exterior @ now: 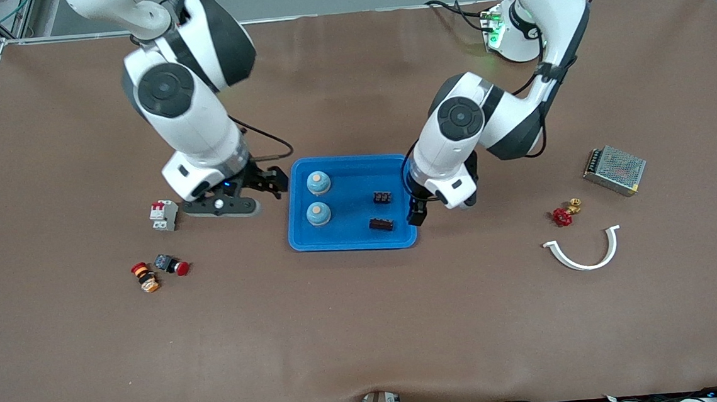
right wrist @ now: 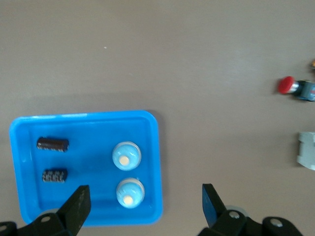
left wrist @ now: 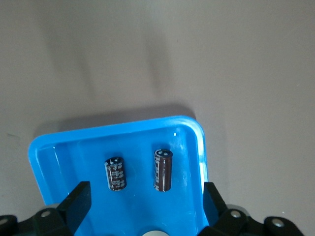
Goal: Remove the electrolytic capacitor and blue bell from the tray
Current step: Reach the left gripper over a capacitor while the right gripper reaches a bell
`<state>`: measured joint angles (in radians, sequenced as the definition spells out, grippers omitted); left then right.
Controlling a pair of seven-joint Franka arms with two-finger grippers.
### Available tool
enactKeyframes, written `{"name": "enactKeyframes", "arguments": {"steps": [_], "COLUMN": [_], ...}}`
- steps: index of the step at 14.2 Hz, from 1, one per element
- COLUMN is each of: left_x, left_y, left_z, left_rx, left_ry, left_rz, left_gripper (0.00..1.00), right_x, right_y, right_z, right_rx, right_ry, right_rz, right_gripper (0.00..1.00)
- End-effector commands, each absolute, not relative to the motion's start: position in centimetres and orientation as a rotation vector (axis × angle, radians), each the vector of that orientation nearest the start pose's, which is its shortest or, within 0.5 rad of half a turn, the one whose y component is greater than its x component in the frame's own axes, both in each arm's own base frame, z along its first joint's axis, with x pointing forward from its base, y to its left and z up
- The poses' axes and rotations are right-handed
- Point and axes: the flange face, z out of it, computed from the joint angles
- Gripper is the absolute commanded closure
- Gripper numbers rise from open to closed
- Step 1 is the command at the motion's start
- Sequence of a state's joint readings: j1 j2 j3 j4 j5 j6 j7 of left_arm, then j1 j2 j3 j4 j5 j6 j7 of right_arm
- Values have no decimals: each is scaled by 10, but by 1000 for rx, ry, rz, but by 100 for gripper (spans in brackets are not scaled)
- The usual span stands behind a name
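Front view: blue tray [exterior: 354,244] holds two bells [exterior: 318,182] at nine o'clock, two capacitors [exterior: 381,224] at three; left gripper [exterior: 418,212] and right gripper [exterior: 265,181] flank it, spread wide, empty.

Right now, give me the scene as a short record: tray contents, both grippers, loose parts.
tray: blue, mid-table
in tray: two bells, two capacitors
left gripper: open, empty, over the tray's edge toward the left arm's end
right gripper: open, empty, beside the tray toward the right arm's end
loose parts: circuit breaker, red push button, power supply, red valve, white curved strip
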<state>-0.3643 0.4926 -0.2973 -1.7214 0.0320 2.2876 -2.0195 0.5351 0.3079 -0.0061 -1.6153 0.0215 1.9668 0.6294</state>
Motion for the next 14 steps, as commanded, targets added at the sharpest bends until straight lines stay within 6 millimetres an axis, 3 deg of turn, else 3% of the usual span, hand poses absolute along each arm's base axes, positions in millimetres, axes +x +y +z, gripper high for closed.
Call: {"name": "enactKeyframes", "arguments": {"steps": [1,3,8,14], "left_x": [554,558,557,563], "left_y": [-419,-427,-445,-462], "left_z": [308,296,264,226], "left_rx": [-2493,-2480,-2480,-2444], "left_ry": [-2102,-2110,-2070,-2083], "left_rz": [145,162,143,83], "left_gripper": [0,0,0,0], "right_x": [565,563,570,550], "right_y": [367,378,382,416], "right_z": [425,405,348,299], "right_rx": [-3076,-3083,-3120,-3135], "right_ry": [285,289,288,213], "right_rz": [-61,-55,-8,24], "right_gripper": [0,0,0,0]}}
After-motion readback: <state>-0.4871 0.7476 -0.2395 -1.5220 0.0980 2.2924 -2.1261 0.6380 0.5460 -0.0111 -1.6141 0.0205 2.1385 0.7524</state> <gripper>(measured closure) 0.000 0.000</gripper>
